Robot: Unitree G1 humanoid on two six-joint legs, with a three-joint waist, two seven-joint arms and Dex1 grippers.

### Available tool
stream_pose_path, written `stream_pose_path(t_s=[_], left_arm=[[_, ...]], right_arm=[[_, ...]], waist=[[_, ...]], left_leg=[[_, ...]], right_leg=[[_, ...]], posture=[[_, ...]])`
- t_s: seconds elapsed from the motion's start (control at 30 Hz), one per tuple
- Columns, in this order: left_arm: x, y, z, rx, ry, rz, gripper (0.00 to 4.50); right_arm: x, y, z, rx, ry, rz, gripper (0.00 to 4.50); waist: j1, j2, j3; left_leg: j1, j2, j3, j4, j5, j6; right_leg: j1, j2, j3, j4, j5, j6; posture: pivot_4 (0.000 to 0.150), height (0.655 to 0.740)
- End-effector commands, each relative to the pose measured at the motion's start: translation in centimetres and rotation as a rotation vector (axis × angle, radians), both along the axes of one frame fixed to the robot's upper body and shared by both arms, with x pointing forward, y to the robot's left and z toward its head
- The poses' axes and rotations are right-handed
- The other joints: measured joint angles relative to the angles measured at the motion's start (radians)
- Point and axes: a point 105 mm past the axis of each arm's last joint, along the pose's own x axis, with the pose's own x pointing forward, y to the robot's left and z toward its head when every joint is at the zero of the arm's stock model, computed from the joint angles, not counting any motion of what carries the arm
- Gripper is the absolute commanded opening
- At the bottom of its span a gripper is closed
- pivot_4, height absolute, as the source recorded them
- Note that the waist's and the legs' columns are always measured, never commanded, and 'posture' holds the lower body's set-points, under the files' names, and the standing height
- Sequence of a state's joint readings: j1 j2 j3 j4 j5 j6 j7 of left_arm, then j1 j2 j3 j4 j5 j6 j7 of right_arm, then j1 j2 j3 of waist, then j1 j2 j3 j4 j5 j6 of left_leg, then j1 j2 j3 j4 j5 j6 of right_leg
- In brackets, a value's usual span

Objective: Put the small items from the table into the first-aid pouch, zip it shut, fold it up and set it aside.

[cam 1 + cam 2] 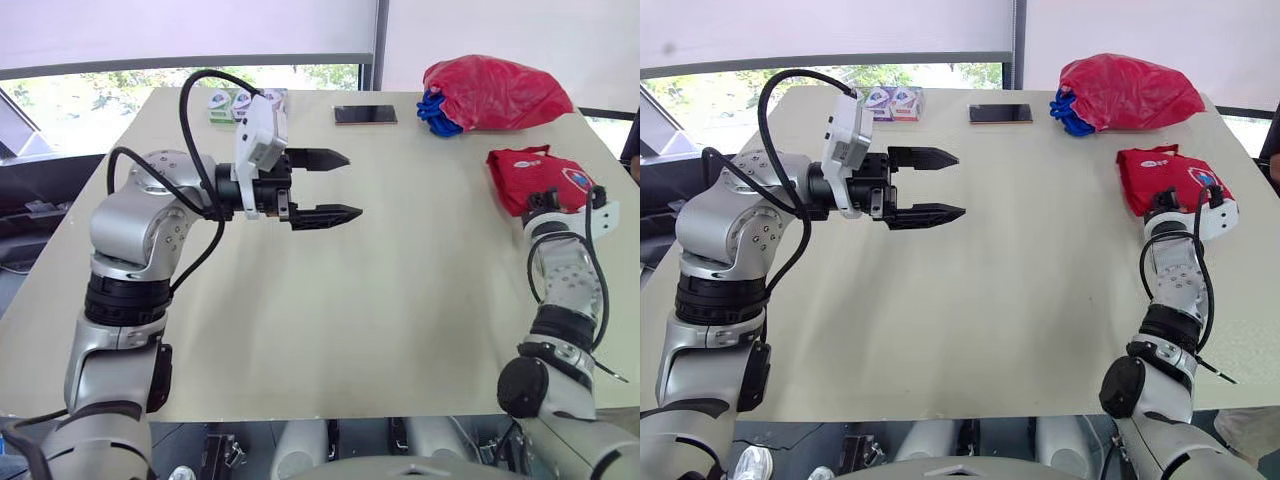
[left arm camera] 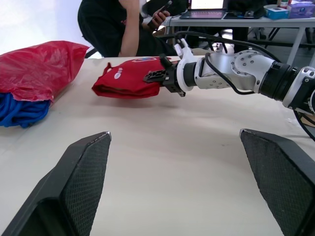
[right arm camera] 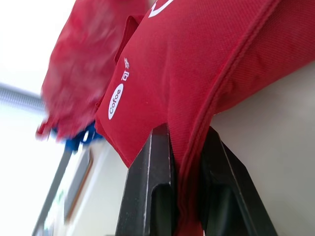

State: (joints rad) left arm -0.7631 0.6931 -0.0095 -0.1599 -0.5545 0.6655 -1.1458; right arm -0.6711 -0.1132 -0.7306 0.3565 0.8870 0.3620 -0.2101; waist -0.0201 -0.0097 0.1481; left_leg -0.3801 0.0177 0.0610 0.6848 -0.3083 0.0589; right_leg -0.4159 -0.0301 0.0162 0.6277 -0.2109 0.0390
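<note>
The red first-aid pouch [image 1: 535,172] lies folded at the right side of the table. My right gripper [image 3: 184,132] is shut on its near edge, the red fabric pinched between both fingers [image 3: 152,172]; the left wrist view shows that gripper [image 2: 156,75] at the pouch [image 2: 129,78]. My left gripper [image 1: 353,185] hovers open over the left-middle of the table, pointing right, with nothing between its fingers. A few small boxes [image 1: 892,102] stand at the far left edge of the table.
A dark phone [image 1: 365,114] lies at the far middle of the beige table [image 1: 380,300]. A red plastic bag [image 1: 495,90] with something blue [image 1: 434,110] under it sits at the far right. Beyond the table's right side a person [image 2: 118,24] holds a phone.
</note>
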Motion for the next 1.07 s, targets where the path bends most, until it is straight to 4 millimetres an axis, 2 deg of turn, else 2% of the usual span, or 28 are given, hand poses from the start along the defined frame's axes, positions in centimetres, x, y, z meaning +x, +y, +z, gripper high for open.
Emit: stream_pose_path(t_s=[0.03,0.1,0.17,0.3,0.37,0.53,0.6,0.7,0.77,0.83,0.97,1.07], left_arm=[[-0.2,0.3,1.0,-0.029,-0.037,0.011,4.5],[-0.3,0.4,0.8,-0.025,-0.033,0.02,4.5],[-0.3,0.7,0.5,-0.015,-0.031,0.033,4.5],[-0.2,1.7,-0.4,0.005,-0.017,0.067,4.5],[-0.2,2.5,-1.4,0.041,-0.01,0.104,4.5],[-0.7,4.7,-3.9,0.007,0.089,0.195,4.5],[-1.2,5.9,-5.3,-0.01,0.141,0.23,4.5],[-1.8,7.6,-7.7,0.031,0.182,0.276,4.5],[-2.0,8.6,-9.0,0.048,0.198,0.316,4.5],[-2.4,9.4,-10.2,0.014,0.239,0.355,4.5],[-3.0,10.4,-11.5,0.014,0.227,0.409,4.5],[-3.3,10.9,-12.1,0.037,0.206,0.421,4.5]], right_arm=[[0.1,0.7,2.1,-0.011,-0.086,0.041,2.5],[-0.1,1.4,1.9,-0.05,-0.076,0.087,3.57],[-0.9,2.4,1.4,-0.113,-0.058,0.174,4.31],[-3.4,3.5,0.7,-0.265,-0.015,0.33,4.31],[-5.4,3.5,0.5,-0.394,0.009,0.431,4.31],[-11.1,4.0,2.4,-1.073,-0.118,0.796,4.31],[-12.9,4.3,2.5,-1.224,-0.171,0.93,4.31],[-14.8,4.4,3.3,-1.277,-0.295,1.028,4.31],[-15.9,4.3,3.3,-1.354,-0.365,1.084,4.31],[-17.0,3.9,3.0,-1.348,-0.412,1.152,4.31],[-17.8,3.4,3.1,-1.326,-0.439,1.229,4.31],[-17.6,3.4,3.3,-1.351,-0.452,1.221,4.31]], waist=[[-0.001,0.0,0.0],[-0.001,0.0,0.0],[0.0,0.0,0.0],[0.004,0.001,0.0],[0.006,0.001,-0.001],[0.007,0.003,-0.001],[0.002,0.002,-0.001],[0.001,-0.005,0.0],[0.01,-0.006,0.0],[0.014,-0.006,0.0],[0.02,-0.006,0.0],[0.022,-0.008,0.0]], left_leg=[[0.0,0.0,0.0,-0.001,0.0,0.0],[-0.001,0.0,0.0,-0.001,0.0,-0.001],[-0.001,0.0,0.0,-0.001,0.0,-0.001],[-0.001,0.0,0.0,-0.001,0.0,-0.001],[-0.001,-0.001,0.0,-0.001,0.0,0.0],[-0.001,-0.002,0.0,-0.001,0.0,0.001],[0.001,-0.001,0.0,-0.001,-0.002,0.004],[0.002,0.002,0.001,-0.001,-0.002,0.004],[0.002,0.003,0.0,0.0,-0.002,0.003],[0.003,0.003,0.0,0.001,-0.001,0.002],[0.004,0.003,0.0,0.002,-0.001,0.003],[0.004,0.003,0.0,0.002,-0.001,0.003]], right_leg=[[-0.001,0.0,0.0,0.0,0.0,0.0],[-0.001,-0.001,0.0,0.0,0.0,0.0],[-0.001,-0.002,0.0,0.0,0.0,0.0],[-0.001,-0.003,0.0,0.0,0.0,0.0],[-0.001,-0.003,0.0,0.0,0.0,0.0],[-0.001,-0.003,0.001,-0.002,-0.001,0.001],[0.001,-0.003,0.001,-0.002,-0.002,0.003],[0.001,-0.002,0.002,-0.002,-0.002,0.003],[0.001,-0.002,0.001,-0.001,-0.002,0.003],[0.002,-0.003,0.0,0.0,-0.004,-0.001],[0.003,-0.005,-0.001,-0.001,-0.003,-0.004],[0.003,-0.009,-0.001,-0.001,-0.003,-0.004]], posture=[[0.15,0.74],[0.15,0.74],[0.15,0.74],[0.15,0.74],[0.15,0.74],[0.15,0.74],[0.15,0.74],[0.15,0.74],[0.15,0.74],[0.15,0.74],[0.15,0.74],[0.15,0.74]])
